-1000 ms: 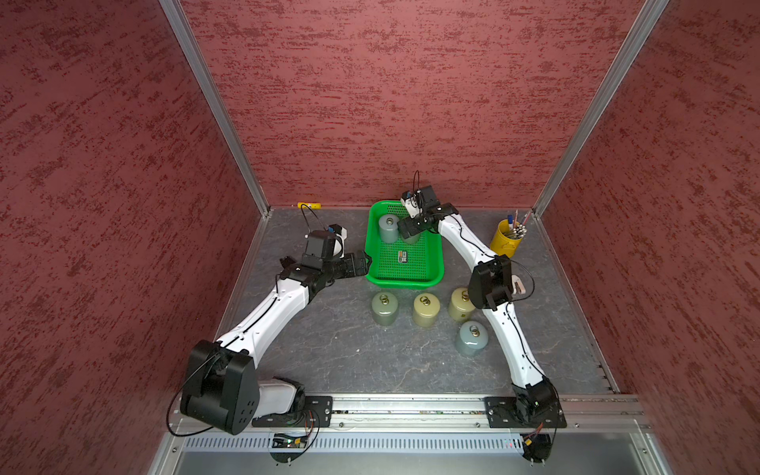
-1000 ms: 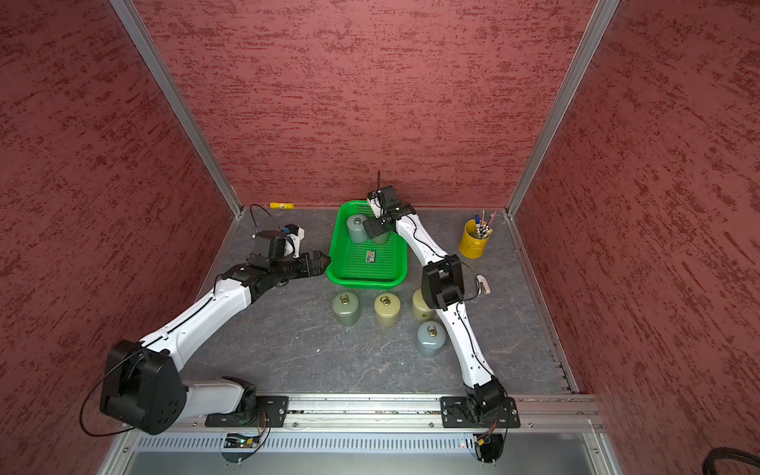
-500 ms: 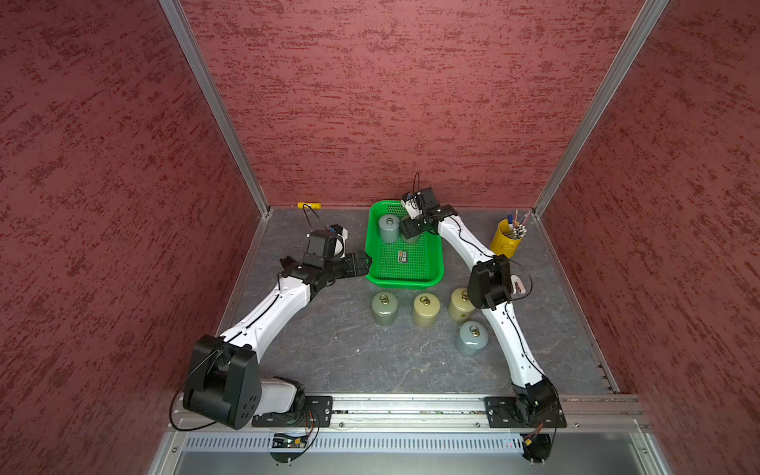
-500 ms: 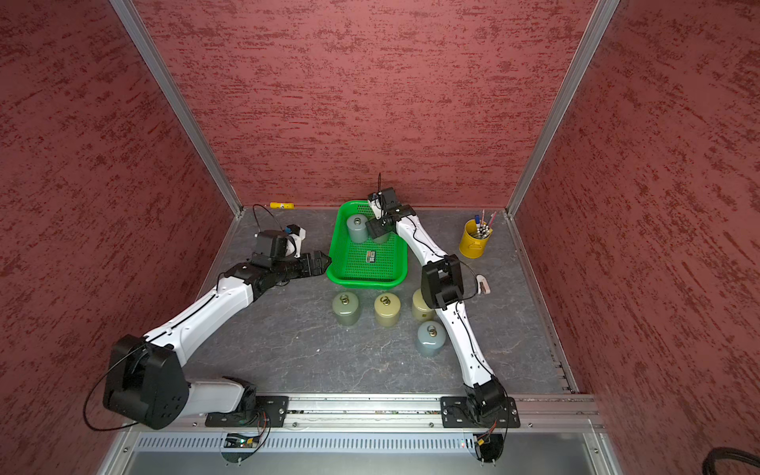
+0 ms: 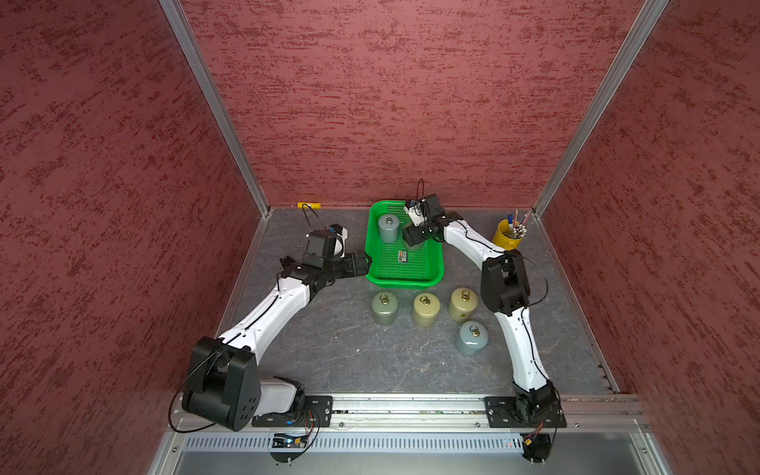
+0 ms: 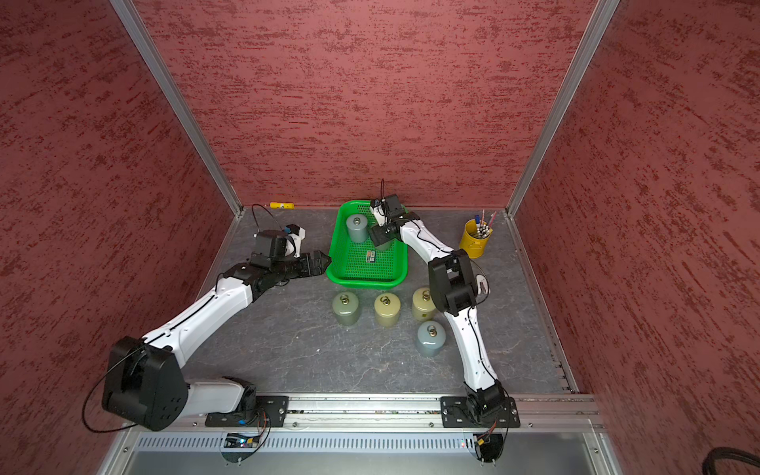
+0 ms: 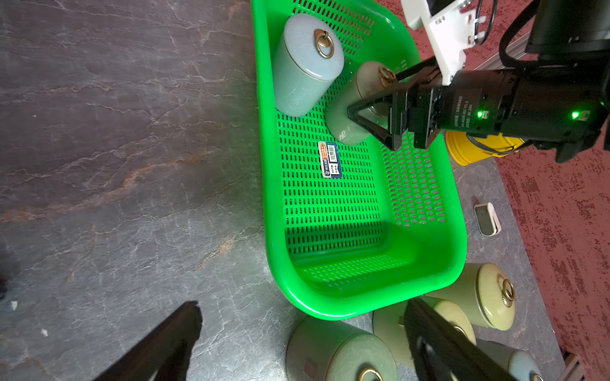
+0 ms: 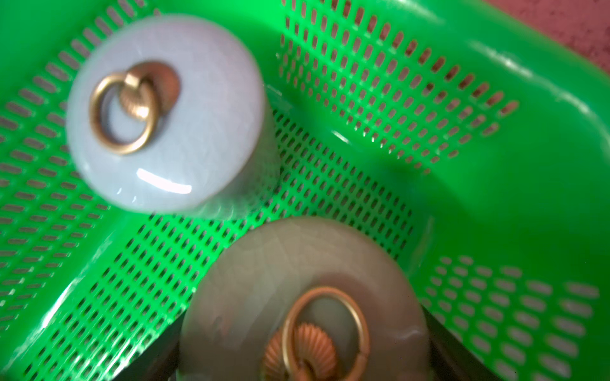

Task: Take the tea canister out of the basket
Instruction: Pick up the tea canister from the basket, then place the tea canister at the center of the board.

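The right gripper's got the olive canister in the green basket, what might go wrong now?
The right gripper pinches the olive canister on its glossy side, so it may slip. The blue-grey canister stands close beside it; a sideways swing could topple it. The left gripper is open, not holding the basket, which could shift.

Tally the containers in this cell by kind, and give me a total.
Tea canisters: 6
Green basket: 1
Yellow pen bucket: 1
Total: 8
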